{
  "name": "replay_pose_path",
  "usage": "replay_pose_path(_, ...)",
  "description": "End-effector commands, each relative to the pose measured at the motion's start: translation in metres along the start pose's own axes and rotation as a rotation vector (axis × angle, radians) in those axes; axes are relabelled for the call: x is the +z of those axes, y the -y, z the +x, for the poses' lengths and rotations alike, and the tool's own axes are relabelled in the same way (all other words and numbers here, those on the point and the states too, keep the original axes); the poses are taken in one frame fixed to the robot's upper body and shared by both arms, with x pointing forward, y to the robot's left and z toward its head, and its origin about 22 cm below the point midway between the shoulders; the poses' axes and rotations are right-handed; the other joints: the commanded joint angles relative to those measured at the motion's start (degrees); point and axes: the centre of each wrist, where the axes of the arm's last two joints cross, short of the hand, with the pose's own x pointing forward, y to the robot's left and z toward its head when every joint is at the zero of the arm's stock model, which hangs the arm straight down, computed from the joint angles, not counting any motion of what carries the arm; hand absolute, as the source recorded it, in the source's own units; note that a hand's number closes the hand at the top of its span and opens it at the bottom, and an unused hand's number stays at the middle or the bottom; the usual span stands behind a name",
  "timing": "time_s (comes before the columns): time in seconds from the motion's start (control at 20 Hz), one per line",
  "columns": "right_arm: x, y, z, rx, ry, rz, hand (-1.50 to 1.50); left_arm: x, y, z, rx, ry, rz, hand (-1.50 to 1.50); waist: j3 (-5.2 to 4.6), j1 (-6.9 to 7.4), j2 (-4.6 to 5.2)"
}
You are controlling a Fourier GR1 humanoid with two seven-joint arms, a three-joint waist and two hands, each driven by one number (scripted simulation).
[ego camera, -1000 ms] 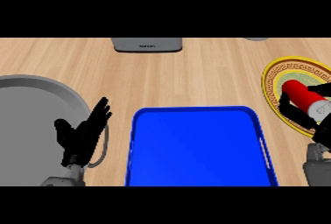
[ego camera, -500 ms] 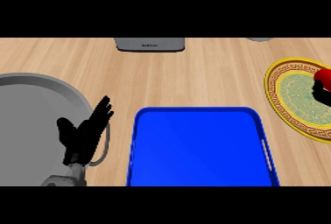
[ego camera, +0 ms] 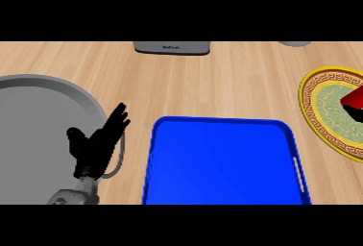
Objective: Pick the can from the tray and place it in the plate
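The blue tray point(ego camera: 223, 127) lies at the front centre of the wooden counter with nothing on it. At the right edge sits the yellow patterned plate point(ego camera: 320, 120), cut off by the view. A red can point(ego camera: 355, 103) rests on the plate, only partly in view at the edge. My left hand point(ego camera: 96, 144) stands open with fingers up, just left of the tray, touching nothing. My right hand shows only in part, by the can.
A large grey round pan point(ego camera: 42, 129) fills the left side, next to my left hand. A grey appliance point(ego camera: 172, 47) stands at the counter's far edge. A small grey object point(ego camera: 295, 43) peeks in at the top right.
The view has shifted, so plate and can slid further toward the right edge. My right hand, at the can a second ago, is still partly in view there. The left hand kept still.
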Motion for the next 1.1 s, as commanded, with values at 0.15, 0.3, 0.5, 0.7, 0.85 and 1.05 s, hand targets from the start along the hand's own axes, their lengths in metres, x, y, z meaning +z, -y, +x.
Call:
replay_pose_path(0.15,-0.008,-0.014,-0.004,-0.185,0.058,0.065,-1.5,0.011,-0.02,-0.033,-0.009,-0.125,0.043,0.0,-0.42,0.33,0.62)
replay_pose_path(0.3,-0.013,-0.009,-0.004,-0.326,0.108,-0.006,-1.5,0.018,-0.015,-0.043,0.004,-0.131,0.054,0.0,-0.42,-0.34,0.41)
replay_pose_path(0.5,-0.021,0.009,-0.017,-0.458,0.116,-0.081,-1.5,0.01,-0.015,-0.031,0.008,-0.118,0.069,0.0,-0.52,-1.39,0.2)
replay_pose_path(0.7,-0.024,0.023,-0.034,-0.56,0.054,-0.062,-1.5,0.005,-0.029,-0.032,0.013,-0.125,0.096,0.0,-0.61,-1.92,0.16)
replay_pose_path(0.85,-0.026,0.053,-0.057,-0.604,0.057,0.039,-1.5,0.01,-0.02,-0.034,0.021,-0.121,0.087,0.0,-0.69,-2.78,-0.31)
replay_pose_path(1.05,-0.008,0.064,-0.093,-0.636,0.099,0.142,-1.5,0.021,-0.026,-0.035,0.008,-0.153,0.106,0.0,-0.75,-3.22,-0.65)
